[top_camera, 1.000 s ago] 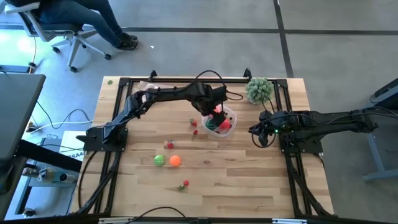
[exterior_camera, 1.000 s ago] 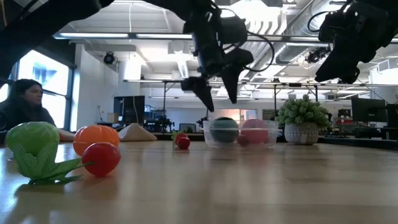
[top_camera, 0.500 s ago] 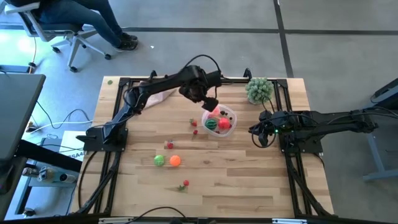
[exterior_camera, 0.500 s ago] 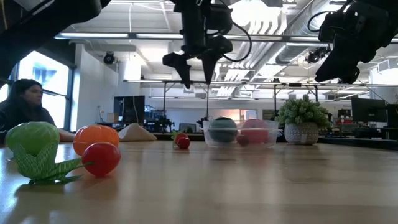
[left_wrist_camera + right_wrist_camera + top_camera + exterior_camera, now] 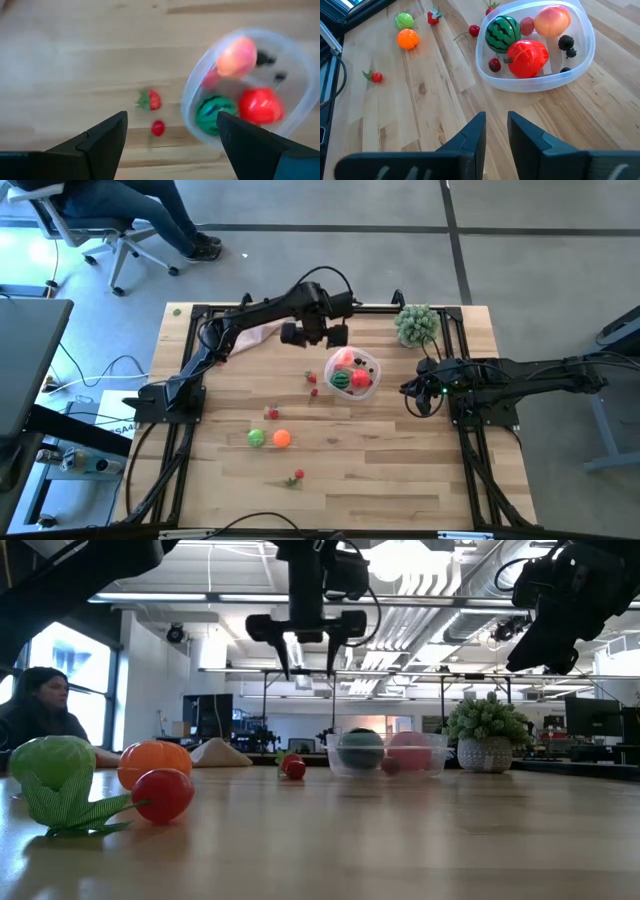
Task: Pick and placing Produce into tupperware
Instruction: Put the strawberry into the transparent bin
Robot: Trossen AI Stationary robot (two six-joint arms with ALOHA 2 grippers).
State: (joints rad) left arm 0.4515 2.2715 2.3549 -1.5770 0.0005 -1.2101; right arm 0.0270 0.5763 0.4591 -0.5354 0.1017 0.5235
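Produce partly packed, more left on the bench.
Tupperware holds a striped green ball, a red piece, a peach-coloured fruit and dark berries; an orange ball, a green ball and small red pieces lie loose. Left tool hovers beside the tub, wide open, empty. Right tool waits nearby, nearly closed, holding nothing.

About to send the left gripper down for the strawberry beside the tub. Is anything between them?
Nothing visible. The left gripper hangs open above the table, and the strawberry lies on bare wood below it, with a cherry beside it and the tub clear of both.
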